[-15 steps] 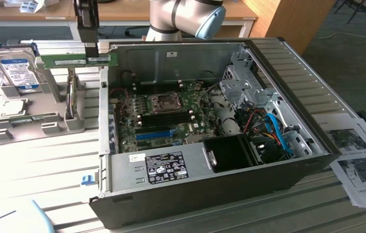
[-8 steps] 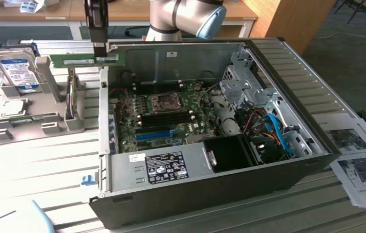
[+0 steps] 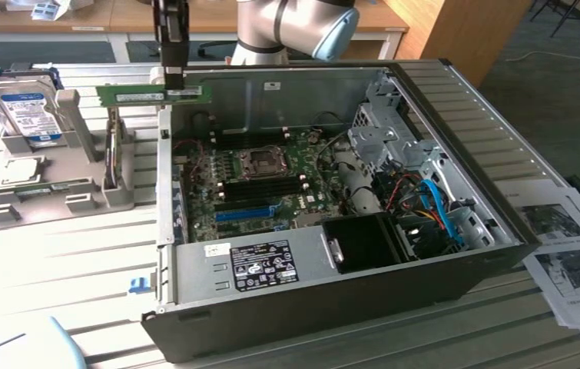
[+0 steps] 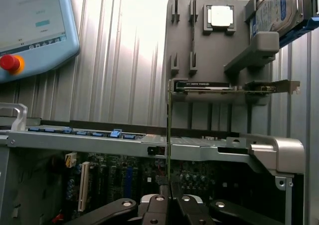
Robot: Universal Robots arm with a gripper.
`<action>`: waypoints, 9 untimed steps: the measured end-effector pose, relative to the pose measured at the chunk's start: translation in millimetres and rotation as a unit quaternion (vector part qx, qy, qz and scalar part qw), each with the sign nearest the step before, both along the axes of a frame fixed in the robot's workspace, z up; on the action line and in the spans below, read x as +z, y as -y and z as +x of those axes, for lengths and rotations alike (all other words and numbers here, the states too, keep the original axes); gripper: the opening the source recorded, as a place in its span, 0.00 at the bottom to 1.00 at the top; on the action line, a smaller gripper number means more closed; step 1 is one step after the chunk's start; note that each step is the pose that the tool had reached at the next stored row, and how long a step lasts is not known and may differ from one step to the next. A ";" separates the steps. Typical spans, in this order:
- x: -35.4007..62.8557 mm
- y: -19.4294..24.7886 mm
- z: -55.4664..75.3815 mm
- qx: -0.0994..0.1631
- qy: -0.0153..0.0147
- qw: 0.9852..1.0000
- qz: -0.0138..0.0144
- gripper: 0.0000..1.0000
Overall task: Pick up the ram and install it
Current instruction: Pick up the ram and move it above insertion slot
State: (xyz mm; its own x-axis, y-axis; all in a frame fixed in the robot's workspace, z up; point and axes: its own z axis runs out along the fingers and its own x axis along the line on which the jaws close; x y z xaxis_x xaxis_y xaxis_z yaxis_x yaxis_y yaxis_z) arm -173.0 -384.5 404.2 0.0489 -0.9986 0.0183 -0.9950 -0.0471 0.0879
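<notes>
- End effector [image 3: 173, 81] pinches narrow on the ram [image 3: 136, 94], holding it level, airborne.
- Ram sits at 10 o'clock from the motherboard [image 3: 259, 184], above the case [image 3: 320, 315] wall.
- Likely light, stiff, fragile; edges suit gripping.

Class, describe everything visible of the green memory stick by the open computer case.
The ram, a long, thin green circuit-board stick with a pale label on its face, hangs in the air with its long side level, by the wall of the open dark computer case on the exterior view's left. The black gripper is shut on its upper edge, off-centre. From the wrist it looks edge-on, a thin line.
</notes>
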 end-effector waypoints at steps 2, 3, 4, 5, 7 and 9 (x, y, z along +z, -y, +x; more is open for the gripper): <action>0.0 0.0 5.3 0.000 -0.001 1.000 0.000 0.11; 0.0 0.0 8.1 0.000 -0.001 1.000 0.000 0.11; 0.0 0.0 10.7 0.000 -0.001 1.000 0.000 0.11; 0.0 0.0 13.2 0.000 -0.001 1.000 0.000 0.11; 0.0 0.0 17.8 0.000 -0.002 1.000 0.000 0.11; 0.1 0.0 22.4 0.000 -0.002 1.000 0.000 0.11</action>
State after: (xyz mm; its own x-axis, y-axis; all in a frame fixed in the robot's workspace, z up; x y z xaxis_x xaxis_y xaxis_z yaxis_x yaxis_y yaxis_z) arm -150.6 -384.5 404.2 0.0487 -0.9986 0.0181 -0.9946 -0.0469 0.0925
